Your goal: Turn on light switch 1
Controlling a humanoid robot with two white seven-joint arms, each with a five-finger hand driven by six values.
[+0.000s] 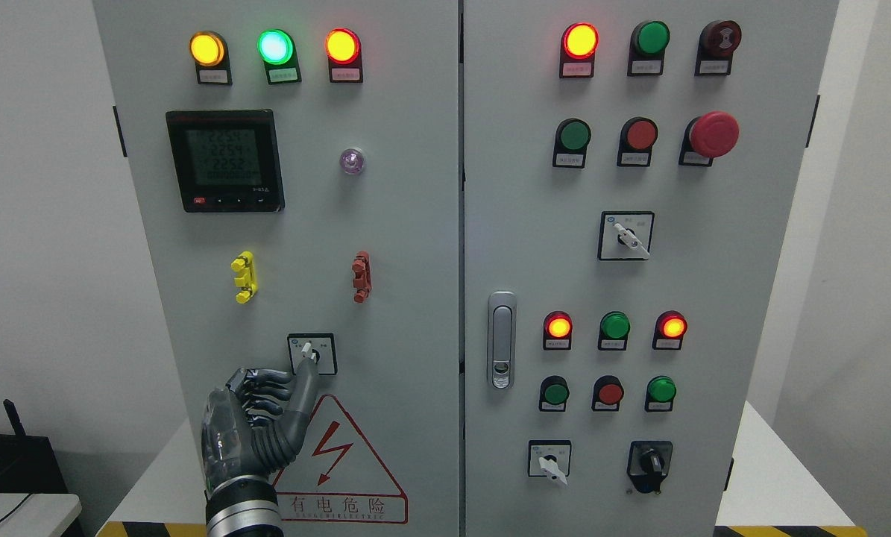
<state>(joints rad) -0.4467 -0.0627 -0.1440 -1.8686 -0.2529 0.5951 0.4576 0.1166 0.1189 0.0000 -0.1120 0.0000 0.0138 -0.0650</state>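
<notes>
Cabinet, two doors side by side. Left door [385,298]: meter [225,160] upper left, rotary switch [312,353] low centre, warning sign [337,462] directly below it. Left hand [255,429] beside the sign's left edge, one fingertip [312,362] touching the switch knob. Door handle [501,339] on right door [751,298], near the seam.

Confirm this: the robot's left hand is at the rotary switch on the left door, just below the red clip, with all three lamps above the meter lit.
Not quite. In the head view, the left hand reaches the rotary switch below and between the yellow clip and the red clip, not just below the red one. The three lamps above the meter are lit.
</notes>
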